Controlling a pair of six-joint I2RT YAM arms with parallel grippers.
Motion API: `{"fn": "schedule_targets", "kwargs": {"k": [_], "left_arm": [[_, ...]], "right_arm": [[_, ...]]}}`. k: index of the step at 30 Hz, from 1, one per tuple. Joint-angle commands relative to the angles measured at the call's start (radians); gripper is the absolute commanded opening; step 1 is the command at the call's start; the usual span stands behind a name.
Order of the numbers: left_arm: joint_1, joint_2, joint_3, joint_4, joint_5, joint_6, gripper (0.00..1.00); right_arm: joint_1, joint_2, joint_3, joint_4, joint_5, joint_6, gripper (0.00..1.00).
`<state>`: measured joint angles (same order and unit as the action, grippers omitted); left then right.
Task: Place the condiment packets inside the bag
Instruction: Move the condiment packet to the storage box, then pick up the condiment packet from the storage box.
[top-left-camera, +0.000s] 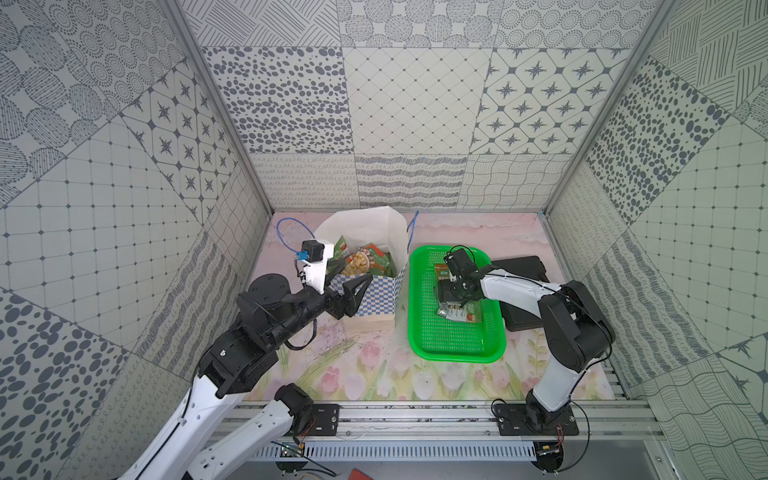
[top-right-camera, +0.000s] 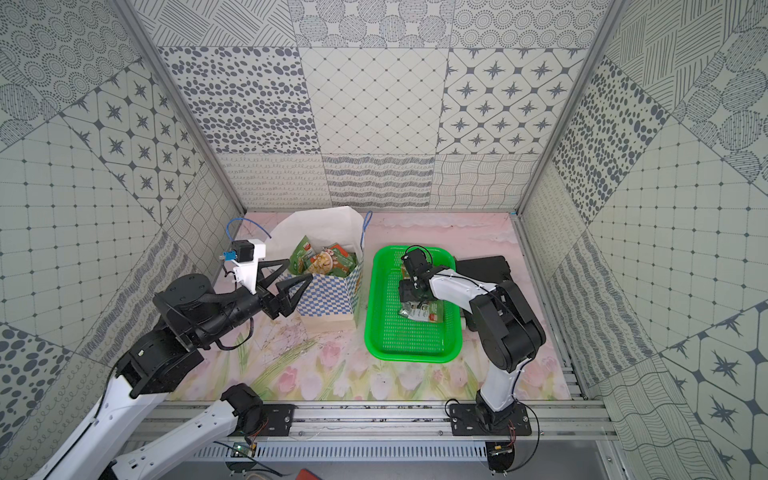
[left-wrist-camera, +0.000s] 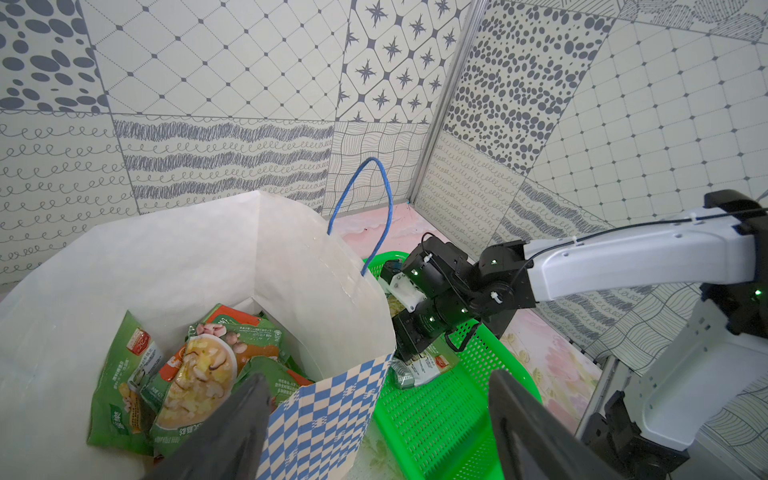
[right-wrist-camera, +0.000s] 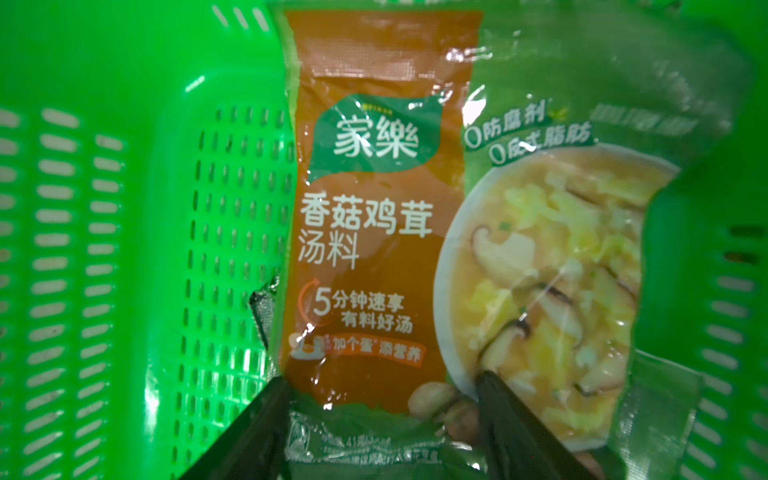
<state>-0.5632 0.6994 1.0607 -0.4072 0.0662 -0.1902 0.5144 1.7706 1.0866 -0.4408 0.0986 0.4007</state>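
Both top views: green mesh basket (top-left-camera: 457, 347) sits just beside the bag (top-left-camera: 376, 297), on the right arm's side. Flat black case (top-left-camera: 521, 266) lies beyond the basket, partly covered by the right arm (top-left-camera: 515, 286). Left claw (top-left-camera: 355, 272) is at the bag's near rim, wide open, gripping nothing; a rim corner sits between its fingers. Right claw (top-left-camera: 451, 297) is down in the basket over a packet (top-left-camera: 459, 312) and hides most of it. Table (top-left-camera: 374, 376) has a pastel tulip cover. Grey-white patterned wall panels (top-left-camera: 415, 104) on three sides, metal rail (top-left-camera: 415, 411) in front. Condiment packets (top-right-camera: 324, 259) are piled inside the bag, green and orange.

Left wrist: bag is white inside with a blue-white checker band, and its blue cord handle (left-wrist-camera: 373, 159) loops up. Packets inside overlap; one shows a soup-bowl photo. One claw finger (left-wrist-camera: 232, 428) overlaps the bag's mouth, the other is outside over the basket. Right arm blocks the basket's far part.

Right wrist: packet (right-wrist-camera: 374, 249) lies flat on the basket floor. It is glossy, with an orange panel, white Chinese text, a mushroom soup photo and green edges. Right claw's fingers (right-wrist-camera: 511, 424) are spread apart and not clamped, tips at the packet's near end; can't tell if they touch.
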Motion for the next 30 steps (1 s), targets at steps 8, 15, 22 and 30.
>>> {"fn": "schedule_targets", "kwargs": {"k": [8,15,22,30], "left_arm": [[-0.006,0.000,0.004,0.072,-0.005,0.016,0.86],[-0.006,0.000,0.004,0.071,-0.013,0.020,0.86],[-0.006,-0.001,0.004,0.071,-0.010,0.020,0.86],[-0.006,-0.006,0.005,0.071,-0.008,0.020,0.86]], "right_arm": [[0.002,-0.121,0.051,-0.027,0.051,-0.033,0.79],[0.023,-0.020,0.156,-0.090,0.155,-0.051,0.78],[0.042,0.119,0.270,-0.160,0.234,-0.057,0.74],[0.053,0.226,0.343,-0.170,0.234,-0.054,0.72]]}}
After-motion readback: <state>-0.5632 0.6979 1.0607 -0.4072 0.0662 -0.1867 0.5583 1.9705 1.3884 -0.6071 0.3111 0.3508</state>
